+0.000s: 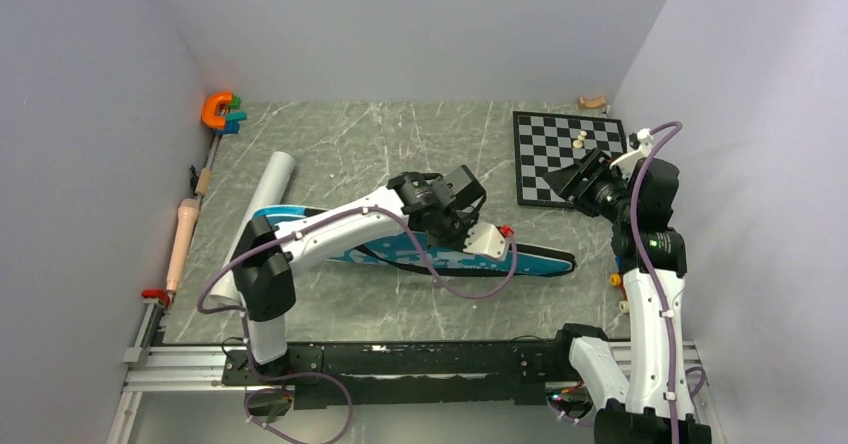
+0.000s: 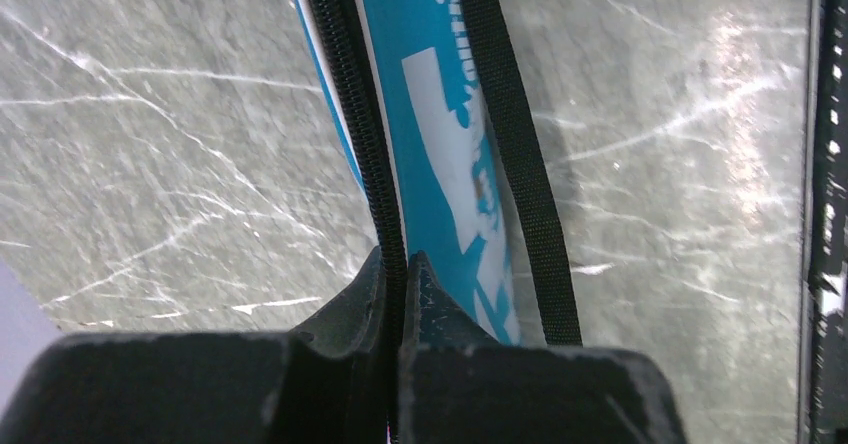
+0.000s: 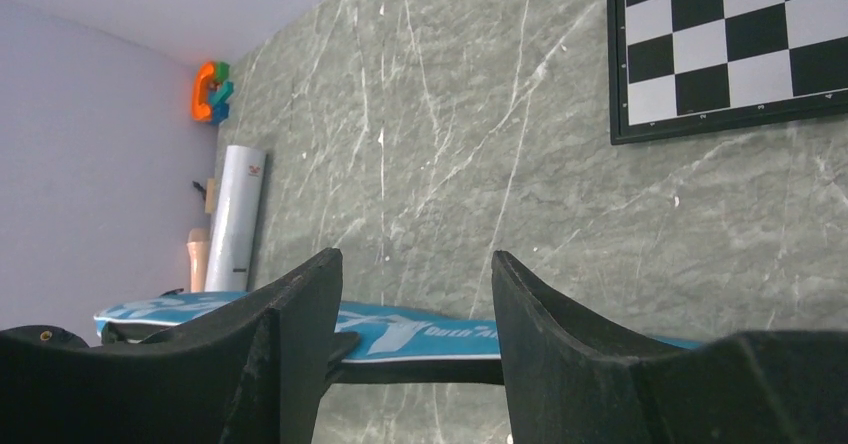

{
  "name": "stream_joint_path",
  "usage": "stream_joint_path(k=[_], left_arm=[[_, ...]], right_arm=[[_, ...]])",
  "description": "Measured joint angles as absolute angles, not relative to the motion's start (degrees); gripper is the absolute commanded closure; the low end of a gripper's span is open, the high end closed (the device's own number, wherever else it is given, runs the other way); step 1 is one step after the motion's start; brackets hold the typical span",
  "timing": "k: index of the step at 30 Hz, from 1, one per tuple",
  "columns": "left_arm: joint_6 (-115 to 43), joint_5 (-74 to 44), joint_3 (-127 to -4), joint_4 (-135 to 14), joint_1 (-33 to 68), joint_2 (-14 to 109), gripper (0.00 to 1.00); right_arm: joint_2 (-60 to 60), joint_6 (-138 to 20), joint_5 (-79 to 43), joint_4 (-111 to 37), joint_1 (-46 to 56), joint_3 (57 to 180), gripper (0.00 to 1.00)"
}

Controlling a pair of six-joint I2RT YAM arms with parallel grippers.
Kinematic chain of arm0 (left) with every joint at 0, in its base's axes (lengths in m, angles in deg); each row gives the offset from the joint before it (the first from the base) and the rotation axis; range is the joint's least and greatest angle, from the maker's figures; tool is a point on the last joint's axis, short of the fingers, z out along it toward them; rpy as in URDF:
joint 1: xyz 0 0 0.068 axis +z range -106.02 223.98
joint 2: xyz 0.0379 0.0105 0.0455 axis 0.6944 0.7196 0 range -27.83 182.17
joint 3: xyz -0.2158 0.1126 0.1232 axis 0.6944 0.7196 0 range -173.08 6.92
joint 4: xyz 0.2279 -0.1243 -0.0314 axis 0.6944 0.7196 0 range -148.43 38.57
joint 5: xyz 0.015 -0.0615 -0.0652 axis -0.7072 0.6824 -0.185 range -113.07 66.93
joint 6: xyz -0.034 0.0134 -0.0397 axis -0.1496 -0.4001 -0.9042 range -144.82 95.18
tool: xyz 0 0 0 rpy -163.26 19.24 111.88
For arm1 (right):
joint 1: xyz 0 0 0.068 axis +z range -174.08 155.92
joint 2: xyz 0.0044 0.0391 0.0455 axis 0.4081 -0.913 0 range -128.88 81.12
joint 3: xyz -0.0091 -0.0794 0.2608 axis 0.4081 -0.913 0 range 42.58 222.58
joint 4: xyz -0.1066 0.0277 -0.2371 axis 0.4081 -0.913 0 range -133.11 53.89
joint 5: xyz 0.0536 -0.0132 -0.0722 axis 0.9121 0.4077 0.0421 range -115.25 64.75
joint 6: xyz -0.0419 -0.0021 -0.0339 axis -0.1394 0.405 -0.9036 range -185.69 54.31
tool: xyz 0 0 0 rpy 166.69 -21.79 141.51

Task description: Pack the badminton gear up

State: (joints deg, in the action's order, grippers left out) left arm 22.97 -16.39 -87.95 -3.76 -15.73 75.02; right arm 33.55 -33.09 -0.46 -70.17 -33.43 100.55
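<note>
The blue racket-shaped bag (image 1: pixel 540 259) is held up on its edge across the middle of the table, its black strap (image 2: pixel 510 134) running along it. My left gripper (image 1: pixel 497 244) reaches over the bag's narrow right part. In the left wrist view it (image 2: pixel 397 259) is shut on the bag's black zipper edge (image 2: pixel 360 114). The long white tube (image 1: pixel 264 209) lies at the left, beyond the bag's wide end. My right gripper (image 1: pixel 558 181) hangs above the chessboard's near left corner. Its jaws (image 3: pixel 415 264) stand open with nothing between them, and the bag (image 3: pixel 420 329) shows past them.
A black-and-white chessboard (image 1: pixel 565 154) with a few small pieces lies at the back right. An orange clamp (image 1: pixel 218 111) sits in the back left corner. A wooden handle (image 1: pixel 183 239) lies along the left wall. Small items (image 1: pixel 617 280) sit by the right arm.
</note>
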Motion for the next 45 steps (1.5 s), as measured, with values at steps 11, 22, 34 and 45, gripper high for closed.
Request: stream_joint_path(k=[11, 22, 34, 45], left_arm=[[22.05, -9.18, -91.60, -7.03, -13.30, 80.66, 0.66], [20.83, -10.51, -91.38, -15.58, -5.50, 85.32, 0.16], [18.91, -14.45, -90.71, -15.95, -1.13, 85.32, 0.00], [9.38, -17.20, -86.09, -9.44, 18.20, 66.34, 0.01]], right_arm=[[32.52, -32.72, -0.13, -68.03, -33.43, 97.78, 0.40], [30.42, -31.60, -0.09, -65.63, -32.90, 95.39, 0.40], [28.04, -30.97, -1.99, -63.86, -28.60, 95.02, 0.39], [22.64, -29.83, -9.00, -62.98, -14.32, 94.89, 0.21]])
